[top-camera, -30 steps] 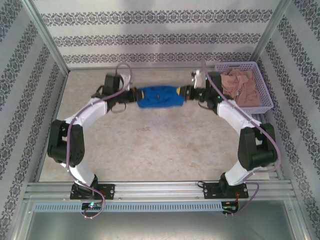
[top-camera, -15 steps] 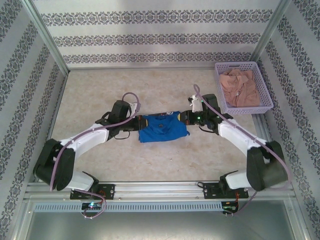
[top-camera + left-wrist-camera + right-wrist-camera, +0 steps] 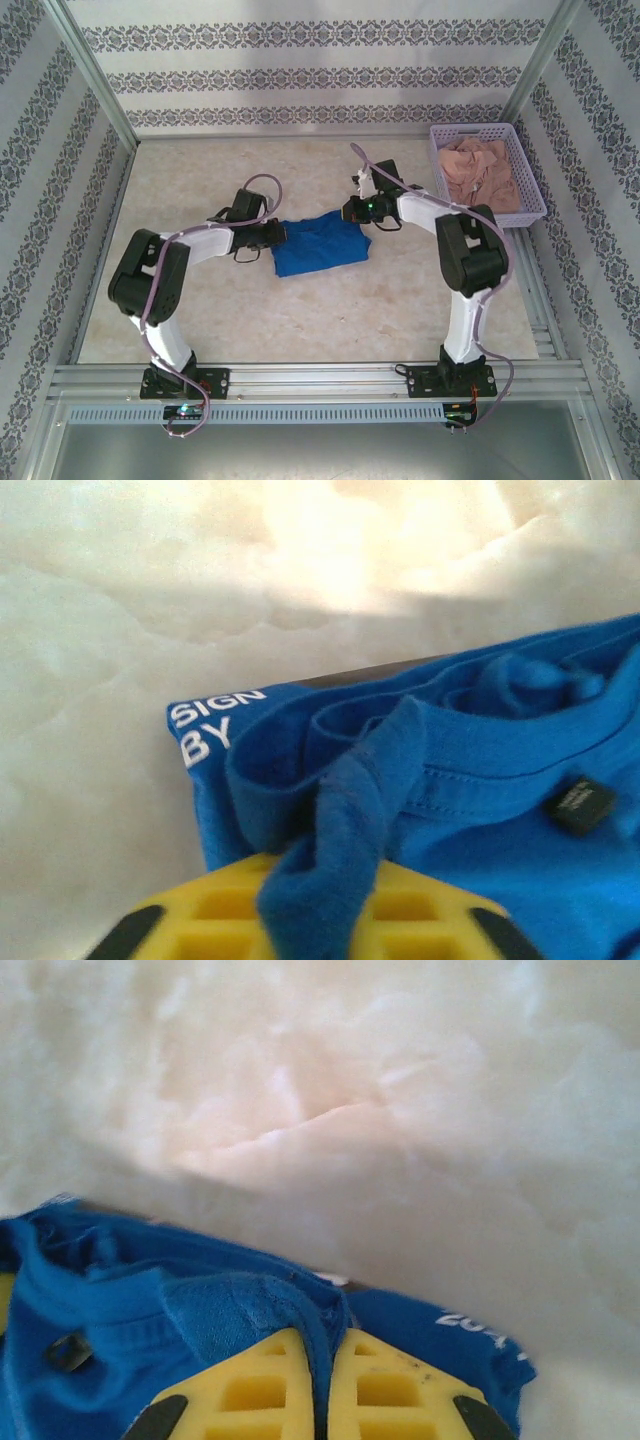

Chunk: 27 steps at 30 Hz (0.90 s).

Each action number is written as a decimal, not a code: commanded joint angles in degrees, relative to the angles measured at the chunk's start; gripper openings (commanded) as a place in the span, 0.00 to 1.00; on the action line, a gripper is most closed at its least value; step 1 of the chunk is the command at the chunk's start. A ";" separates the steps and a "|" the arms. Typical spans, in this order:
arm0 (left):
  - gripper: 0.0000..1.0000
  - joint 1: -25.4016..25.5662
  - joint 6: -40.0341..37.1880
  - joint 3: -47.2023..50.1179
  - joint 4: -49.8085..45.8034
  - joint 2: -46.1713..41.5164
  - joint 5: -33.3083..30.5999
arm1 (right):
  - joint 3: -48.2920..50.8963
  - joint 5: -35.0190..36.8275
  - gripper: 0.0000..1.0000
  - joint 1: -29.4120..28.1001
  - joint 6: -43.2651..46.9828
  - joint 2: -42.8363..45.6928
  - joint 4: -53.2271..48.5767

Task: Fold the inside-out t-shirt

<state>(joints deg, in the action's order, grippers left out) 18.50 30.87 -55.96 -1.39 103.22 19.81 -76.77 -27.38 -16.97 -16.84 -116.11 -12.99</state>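
The inside-out t-shirt point(image 3: 318, 245) is royal blue and lies bunched on the table's middle. Up close, the left wrist view shows its blue cloth point(image 3: 480, 860) with white print point(image 3: 215, 725) and a small dark label point(image 3: 583, 803). My left gripper point(image 3: 278, 235) sits at the shirt's left edge. A thick fold runs between its yellow fingers point(image 3: 200, 910), which hides the gap at the left gripper point(image 3: 320, 880). At the shirt's upper right corner, my right gripper point(image 3: 352, 212) is shut on a thin hem, as the right gripper point(image 3: 322, 1345) shows against the shirt point(image 3: 120, 1310).
A lavender basket point(image 3: 535, 190) stands at the back right and holds a pinkish-beige garment point(image 3: 480, 165). Metal frame rails run along both sides and the near edge. Bare marbled tabletop point(image 3: 300, 320) lies in front of the shirt.
Both grippers carried the stretched shirt from the back toward the middle and lowered it. It now lies slack, the grippers stand closer together, and the right one has swung back and left.
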 commanded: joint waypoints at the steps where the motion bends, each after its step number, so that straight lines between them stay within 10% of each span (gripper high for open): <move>1: 0.28 -1.27 -1.33 -2.23 5.17 1.61 -2.69 | -6.01 3.36 0.16 1.09 1.91 -3.46 -3.01; 8: 0.57 -1.43 -3.53 0.60 1.02 -5.86 -4.80 | -3.58 4.29 0.37 2.98 3.05 4.07 -6.41; 14: 0.76 -1.47 -3.21 4.05 -0.09 -6.80 6.98 | 5.19 4.08 0.60 2.58 2.57 13.36 -5.06; 23: 0.80 -1.33 -3.01 -0.80 -0.03 1.73 9.46 | 8.58 2.77 0.60 1.15 2.34 15.89 -4.96; 27: 0.66 -0.77 -1.43 -1.25 2.91 4.63 12.08 | 10.12 2.85 0.60 1.14 1.99 16.70 -4.06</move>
<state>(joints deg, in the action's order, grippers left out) 17.26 28.62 -56.49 0.05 105.23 28.62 -67.90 -23.79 -15.64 -14.70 -101.32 -17.43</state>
